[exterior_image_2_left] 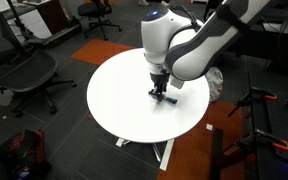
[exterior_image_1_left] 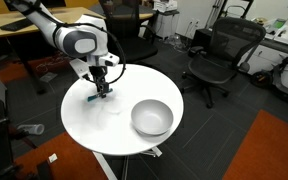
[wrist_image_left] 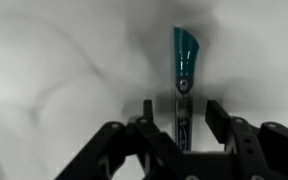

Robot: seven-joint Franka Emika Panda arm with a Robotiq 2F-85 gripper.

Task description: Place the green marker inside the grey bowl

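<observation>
marker: the green marker (wrist_image_left: 184, 55) is lying flat on the white table (exterior_image_1_left: 104, 125), well apart from the bowl. In the wrist view it runs straight away from the camera, teal end far and darker end down between the fingers.

tool: the tool (wrist_image_left: 180, 112) is down low at the table with its fingers (wrist_image_left: 144, 115) spread on either side of the marker. There's a visible gap on both sides, so it's open and not gripping anything yet.

bowl: the grey bowl (exterior_image_1_left: 151, 127) is upright near the table edge and looks empty from here. I can't make it out for sure in the exterior view that has the arm in the way.

weight: my guess is basically nothing, it's a thin plastic pen thing.

stiffness: should be rigid and won't squash, so a modest squeeze ought to do.

slip risk: it's a smooth round barrel, so I'd expect it to roll on the table or twist in the pads if it's pinched off-centre.

where to grab: across the barrel around mid-length, with the pads square to it. The fingers already look lined up near the darker half, which seems fine to me.

fragile?: nah, dropping it into the bowl from low shouldn't hurt it.
</observation>
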